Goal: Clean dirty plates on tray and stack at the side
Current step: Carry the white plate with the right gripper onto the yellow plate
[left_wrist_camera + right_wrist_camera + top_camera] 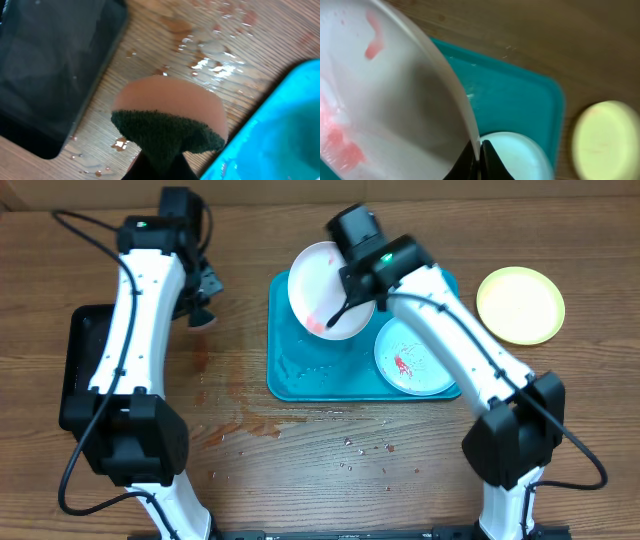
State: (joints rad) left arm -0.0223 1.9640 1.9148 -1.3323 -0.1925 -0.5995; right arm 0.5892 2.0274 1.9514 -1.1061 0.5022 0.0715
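Nearest the right wrist lens, the right gripper [480, 152] has its two dark fingers drawn narrow, pinching the thin rim of the white plate [395, 100], with the plate wall running up and away from the jaws. A rim grip like this leaves the whole soiled face free, which I judge is the point: the red smears [342, 145] lie open to a wipe. Being round, the plate has no long axis. What matters is its facing, and from overhead the dirty side looks upward and seems tipped a little toward the left arm, though the exact tilt is hard to read. It appears lifted over the far left corner of the tray [300, 375], overhanging the rim, so drips would likely fall into the tray. Further out, the mint plate [412, 358] lies flat in the tray's near right part, a red smear on it, not yet cleaned. Beyond the tray, the yellow plate [520, 305] sits on the bare table [300, 460] at the right, probably the start of the stack. Well apart from the white plate, the left gripper [200, 305] is closed around a sponge [170, 115], peach with a dark green pad. It hangs over wet wood between the black tray [45, 65] and the turquoise one, with water drops [210, 55] glinting below.
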